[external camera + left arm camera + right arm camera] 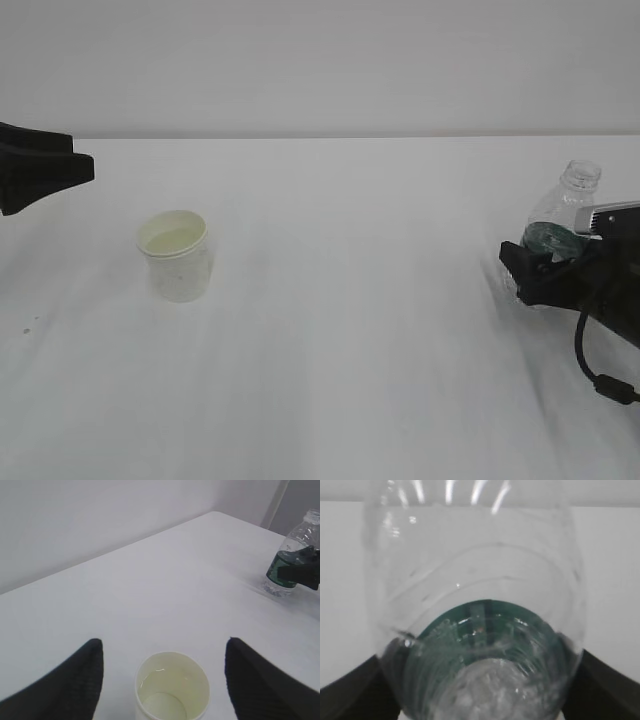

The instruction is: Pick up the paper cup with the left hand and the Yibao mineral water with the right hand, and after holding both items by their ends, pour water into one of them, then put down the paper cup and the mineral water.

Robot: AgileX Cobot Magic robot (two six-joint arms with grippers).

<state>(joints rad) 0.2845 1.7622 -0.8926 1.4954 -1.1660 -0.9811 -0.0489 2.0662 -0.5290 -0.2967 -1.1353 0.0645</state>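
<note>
The paper cup [176,258] stands upright on the white table, left of centre, with a little liquid in its bottom. In the left wrist view the paper cup [172,690] sits below and between the wide-apart fingers of the left hand [163,640], which is open and touches nothing. In the exterior view the left hand [85,165] hangs at the far left, apart from the cup. The Yibao mineral water [570,200] stands at the right edge, capless, with the right hand [545,258] around its green label. Its fingers flank the bottle [475,580]; no gap shows.
The white table [350,330] stretches between the cup and the bottle. A pale wall runs behind the table's far edge. The right arm's black cable [600,375] hangs at the lower right. The bottle [295,540] also shows far right in the left wrist view.
</note>
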